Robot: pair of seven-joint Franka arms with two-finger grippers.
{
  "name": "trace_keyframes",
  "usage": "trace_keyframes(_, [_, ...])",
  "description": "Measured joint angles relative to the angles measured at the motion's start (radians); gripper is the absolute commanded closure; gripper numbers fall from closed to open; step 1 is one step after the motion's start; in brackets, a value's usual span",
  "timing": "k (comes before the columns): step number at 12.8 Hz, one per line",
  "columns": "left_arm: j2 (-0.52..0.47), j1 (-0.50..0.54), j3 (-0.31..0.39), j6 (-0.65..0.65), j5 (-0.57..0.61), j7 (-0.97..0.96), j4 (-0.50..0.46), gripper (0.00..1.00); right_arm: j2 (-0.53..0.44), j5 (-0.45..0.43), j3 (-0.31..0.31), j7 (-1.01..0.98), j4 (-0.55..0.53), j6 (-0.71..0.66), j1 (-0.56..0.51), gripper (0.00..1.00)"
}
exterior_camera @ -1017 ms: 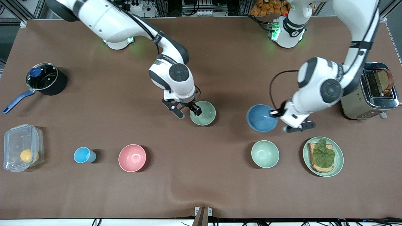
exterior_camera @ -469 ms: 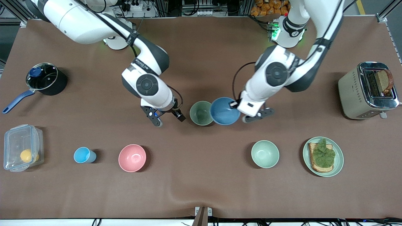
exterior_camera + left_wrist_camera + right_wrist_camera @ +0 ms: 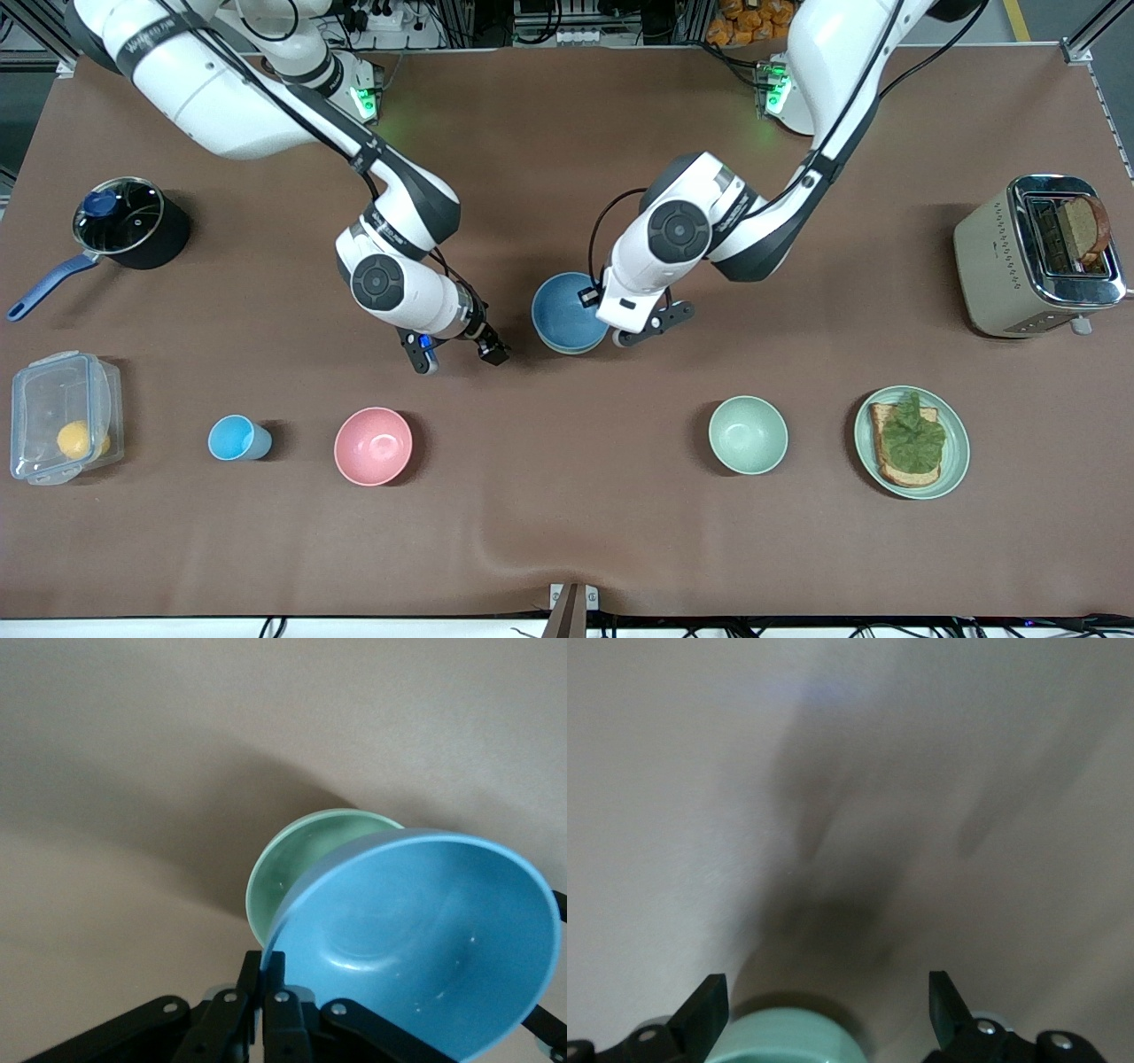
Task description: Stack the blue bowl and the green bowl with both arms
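The round, glossy mid-blue bowl (image 3: pixel 568 312) with a paler rim sits tilted over the round pale sage-green bowl (image 3: pixel 306 859), which stands upright on the table near its middle and shows only partly past the blue rim.

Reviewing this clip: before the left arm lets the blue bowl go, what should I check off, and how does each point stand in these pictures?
1. Left gripper shut on the blue bowl at its rim: ok.
2. Blue bowl over the green bowl: ok; the front view shows blue covering it.
3. Blue bowl level: not ok; the left wrist view shows it tilted, with green showing past one edge.
4. Blue bowl seated in the green one: cannot tell.
5. Right gripper open and apart from the bowls, toward the right arm's end: ok.
6. Second green bowl apart, nearer the front camera: ok.
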Motion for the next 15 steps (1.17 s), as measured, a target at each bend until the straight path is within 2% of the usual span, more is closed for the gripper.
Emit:
trace_keyframes(3, [0.018,0.001,0.004,0.000,0.000,0.000,0.006,1.00,0.042,0.002,0.000,0.124,-0.002,0.108,0.004,0.00])
trace_keyframes(15, [0.044,-0.001,0.004,0.002,0.000,-0.007,-0.006,1.00,0.082,0.004,0.001,0.178,-0.002,0.186,0.012,0.00])
